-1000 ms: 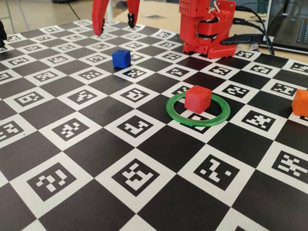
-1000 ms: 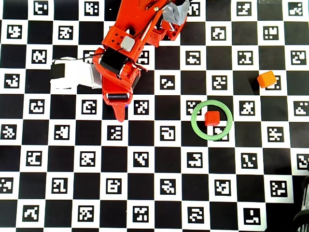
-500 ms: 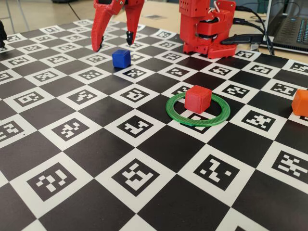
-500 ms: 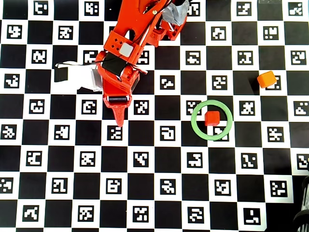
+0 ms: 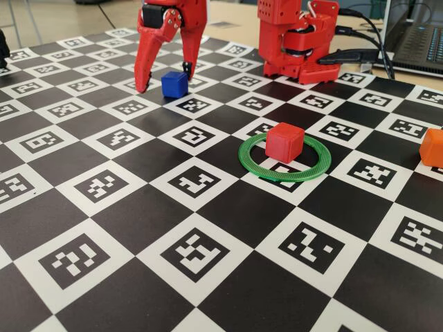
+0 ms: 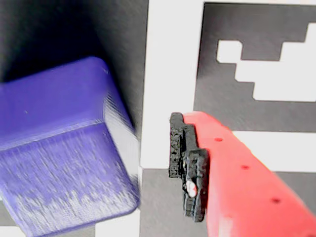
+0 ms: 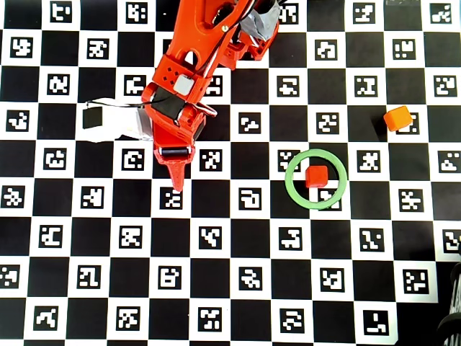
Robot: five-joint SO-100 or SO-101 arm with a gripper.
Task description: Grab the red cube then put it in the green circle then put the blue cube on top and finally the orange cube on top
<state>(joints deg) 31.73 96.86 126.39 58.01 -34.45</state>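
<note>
The blue cube (image 5: 174,84) sits on the board at the back left. My red gripper (image 5: 166,79) is open and lowered around it, one finger on each side. In the wrist view the blue cube (image 6: 59,148) fills the left, with a gap to the black-padded fingertip (image 6: 190,163) on the right; the other finger is out of view. In the overhead view the gripper (image 7: 175,169) hides the blue cube. The red cube (image 5: 284,142) (image 7: 315,176) lies inside the green circle (image 5: 291,178) (image 7: 287,180). The orange cube (image 5: 433,147) (image 7: 397,117) sits apart at the right.
The surface is a black-and-white checkered mat (image 5: 208,263) with printed markers. The arm's red base (image 5: 291,41) stands at the back centre, with cables and a laptop (image 5: 415,34) behind it at the right. A white piece (image 7: 108,119) is mounted on the arm near the gripper.
</note>
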